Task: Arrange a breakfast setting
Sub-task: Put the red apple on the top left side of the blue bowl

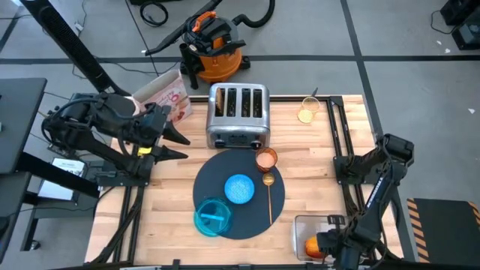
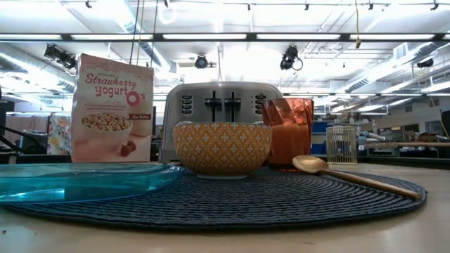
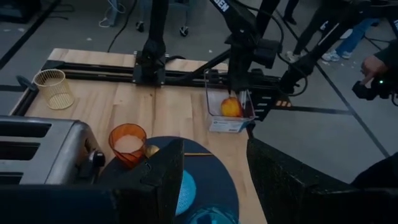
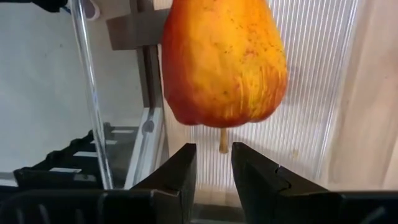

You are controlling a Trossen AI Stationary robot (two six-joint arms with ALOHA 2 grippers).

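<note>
The wooden table (image 1: 315, 142) carries a round dark mat (image 1: 238, 193) near its middle. On the mat sit a small bowl (image 1: 239, 188), a blue plate (image 1: 211, 218) at the near-left edge, a copper cup (image 1: 266, 159) at the far-right edge and a gold spoon (image 1: 268, 195) along the right side. A steel toaster (image 1: 238, 115) stands just beyond the mat, a cereal box (image 1: 166, 96) to its left, and a small wire basket (image 1: 308, 110) to its right. Behind the table an orange shop vacuum (image 1: 214, 46) sits on the grey floor.

The apple (image 4: 222, 62) lies in a clear bin (image 1: 311, 225) at the table's near-right corner. The right gripper (image 4: 213, 163) points into that bin, fingers slightly parted just before the apple's stem, not gripping. The left gripper (image 1: 178, 142) hovers left of the toaster, partly open, holding nothing.

A slice of bread is visible in the toaster's leftmost slot; the other slots look dark.
</note>
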